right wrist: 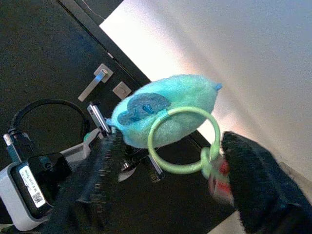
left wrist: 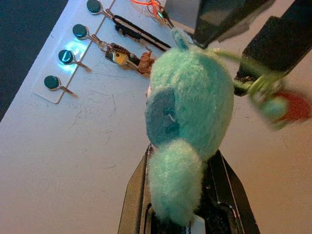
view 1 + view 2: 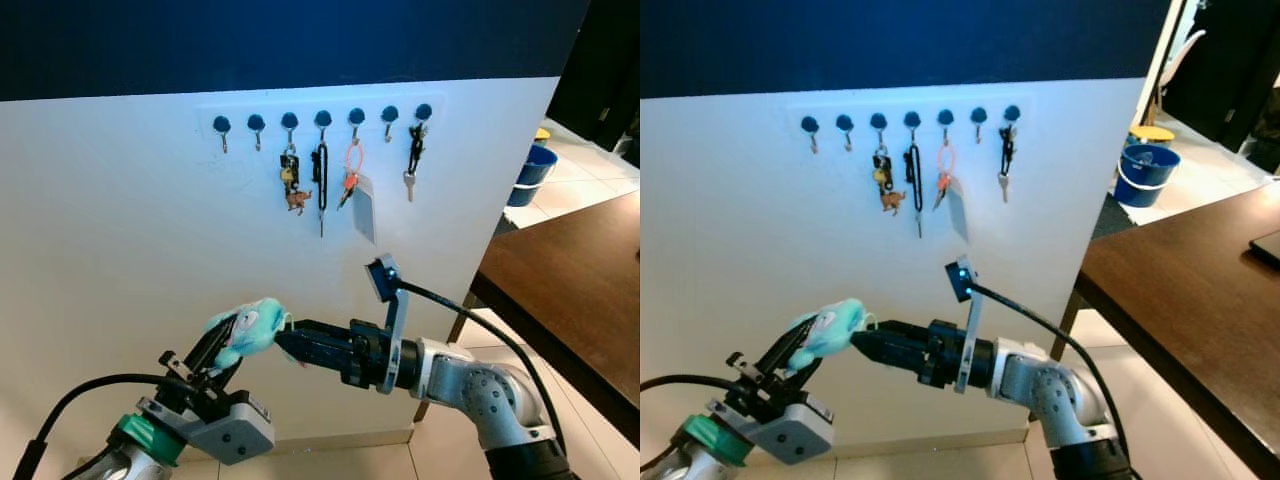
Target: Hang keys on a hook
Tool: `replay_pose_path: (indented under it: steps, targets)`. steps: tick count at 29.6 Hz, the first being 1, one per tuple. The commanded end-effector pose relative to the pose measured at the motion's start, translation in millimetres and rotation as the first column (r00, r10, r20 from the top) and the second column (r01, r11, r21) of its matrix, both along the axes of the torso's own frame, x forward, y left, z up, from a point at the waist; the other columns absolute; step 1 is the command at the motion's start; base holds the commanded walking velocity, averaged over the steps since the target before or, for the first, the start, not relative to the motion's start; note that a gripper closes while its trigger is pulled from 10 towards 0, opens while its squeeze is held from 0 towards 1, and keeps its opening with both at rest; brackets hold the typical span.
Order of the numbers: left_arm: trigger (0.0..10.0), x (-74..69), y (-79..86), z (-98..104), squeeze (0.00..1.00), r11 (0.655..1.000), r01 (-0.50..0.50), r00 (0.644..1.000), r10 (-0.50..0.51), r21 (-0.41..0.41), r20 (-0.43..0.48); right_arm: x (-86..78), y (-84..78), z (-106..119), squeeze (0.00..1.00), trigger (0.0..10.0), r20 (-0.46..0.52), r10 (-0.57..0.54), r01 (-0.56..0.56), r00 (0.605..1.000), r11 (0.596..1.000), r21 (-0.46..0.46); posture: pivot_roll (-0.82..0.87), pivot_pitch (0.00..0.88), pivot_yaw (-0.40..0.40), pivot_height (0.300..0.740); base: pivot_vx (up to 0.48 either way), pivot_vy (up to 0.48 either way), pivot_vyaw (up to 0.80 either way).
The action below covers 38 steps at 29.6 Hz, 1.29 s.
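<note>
A teal plush keychain (image 3: pixel 252 330) is held low in front of the white wall, with my left gripper (image 3: pixel 222 350) shut on its lower end. A green ring (image 1: pixel 183 141) hangs from the plush, with a small red piece beside it. My right gripper (image 3: pixel 285 342) reaches in from the right, open, and the ring lies between its two black fingers (image 1: pixel 100 180). Higher on the wall is a row of blue-knobbed hooks (image 3: pixel 323 118). The two leftmost hooks (image 3: pixel 222 125) and the sixth hook (image 3: pixel 389 113) are bare. The others carry key bunches (image 3: pixel 291 180).
A dark wooden table (image 3: pixel 580 270) stands close on the right, beside the wall's end. A blue bucket (image 3: pixel 530 170) sits on the tiled floor behind it. The band above the white wall is dark blue.
</note>
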<state>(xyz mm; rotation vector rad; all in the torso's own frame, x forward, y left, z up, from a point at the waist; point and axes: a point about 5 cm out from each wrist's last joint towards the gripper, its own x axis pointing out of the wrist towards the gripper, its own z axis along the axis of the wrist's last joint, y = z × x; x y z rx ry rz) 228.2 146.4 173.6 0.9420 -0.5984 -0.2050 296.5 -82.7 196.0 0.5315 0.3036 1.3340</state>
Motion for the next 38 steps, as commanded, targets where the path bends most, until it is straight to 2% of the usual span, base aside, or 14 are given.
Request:
replay_pose_path:
  steps: [1,4,5,9,10,16,26,29,32,34,35,36,37,38]
  targets:
    - [0.0,-1.7,3.2,-0.9,0.00,1.000,-0.002,1.000,0.002,0.007,-0.008,0.1,2.2,-4.5,1.00,10.0,0.005,-0.017,0.017,1.000,1.000,-0.015,-0.20,0.029,0.114,0.740,0.000,0.000,0.00]
    - [0.0,-1.7,3.2,-0.9,0.00,1.000,-0.002,1.000,0.002,0.007,-0.008,0.1,2.2,-4.5,1.00,10.0,0.005,-0.017,0.017,1.000,1.000,-0.015,-0.20,0.029,0.114,0.740,0.000,0.000,0.00]
    - [0.0,-2.2,3.6,-1.0,0.00,1.000,-0.001,1.000,0.001,0.007,-0.012,3.1,1.2,-6.3,0.00,10.0,0.025,-0.052,0.053,0.998,0.998,-0.031,-0.20,0.029,0.114,0.740,0.000,0.000,0.00]
    - [0.0,-2.7,6.1,-1.6,0.00,1.000,-0.014,1.000,0.014,-0.020,-0.024,9.4,-4.2,-8.6,0.00,10.0,0.045,-0.121,0.123,0.992,0.991,-0.055,-0.19,0.031,0.110,0.740,0.000,0.000,0.00]
    - [0.0,-4.5,14.4,-9.2,0.00,0.999,-0.042,0.996,0.041,-0.023,-0.074,22.7,-34.9,2.4,0.00,10.0,0.009,-0.265,0.264,0.964,0.964,0.025,-0.20,0.038,0.115,0.740,0.000,0.000,0.00]
    - [0.0,-4.0,29.2,-22.6,0.00,0.997,-0.081,0.980,0.082,0.014,-0.182,34.6,-83.8,13.8,0.00,10.0,-0.006,-0.455,0.454,0.890,0.888,0.069,-0.21,0.045,0.125,0.740,0.000,0.000,0.00]
    - [0.0,-3.1,38.4,-36.4,0.00,0.995,-0.095,0.926,0.082,-0.018,-0.368,38.5,-88.4,-11.5,0.00,10.0,0.066,-0.604,0.607,0.795,0.789,-0.094,-0.21,0.053,0.134,0.740,0.000,0.000,0.00]
    - [0.0,-6.6,42.8,-59.6,0.00,0.987,-0.147,0.787,0.081,-0.059,-0.611,36.8,-70.5,-30.8,0.00,10.0,0.170,-0.637,0.659,0.752,0.722,-0.209,-0.20,0.056,0.135,0.740,0.000,0.000,0.00]
    - [0.0,-14.7,45.3,-73.0,0.00,0.965,-0.234,0.650,0.065,-0.118,-0.757,34.3,-56.7,-42.9,0.00,10.0,0.226,-0.640,0.679,0.734,0.687,-0.259,-0.19,0.060,0.125,0.740,0.000,0.000,0.00]
    - [0.0,-17.5,36.7,-69.3,0.00,0.863,-0.338,0.609,-0.103,-0.376,-0.786,32.0,-49.7,-49.0,0.00,10.0,0.199,-0.665,0.693,0.720,0.674,-0.256,-0.19,0.059,0.123,0.740,0.000,0.000,0.00]
    - [0.0,-13.9,34.8,-64.1,0.00,0.736,-0.429,0.628,-0.172,-0.523,-0.759,31.5,-48.1,-50.5,0.00,10.0,0.174,-0.689,0.709,0.704,0.661,-0.248,-0.19,0.059,0.125,0.740,0.000,0.000,0.00]
    - [0.0,-12.0,33.4,-61.4,0.00,0.636,-0.482,0.640,-0.215,-0.603,-0.738,31.3,-47.2,-51.5,0.00,10.0,0.158,-0.705,0.719,0.692,0.651,-0.242,-0.19,0.059,0.125,0.740,0.000,0.000,0.00]
    - [0.0,-12.0,33.4,-61.4,0.00,0.636,-0.482,0.640,-0.215,-0.603,-0.738,31.3,-47.2,-51.5,0.00,10.0,0.158,-0.705,0.719,0.692,0.651,-0.242,-0.19,0.059,0.125,0.740,0.000,0.000,0.00]
    - [0.0,-11.4,32.6,-62.6,0.00,0.554,-0.531,0.634,-0.242,-0.641,-0.734,30.8,-47.2,-53.1,0.00,10.0,0.136,-0.720,0.727,0.681,0.642,-0.243,-0.19,0.059,0.125,0.740,0.000,0.000,0.00]
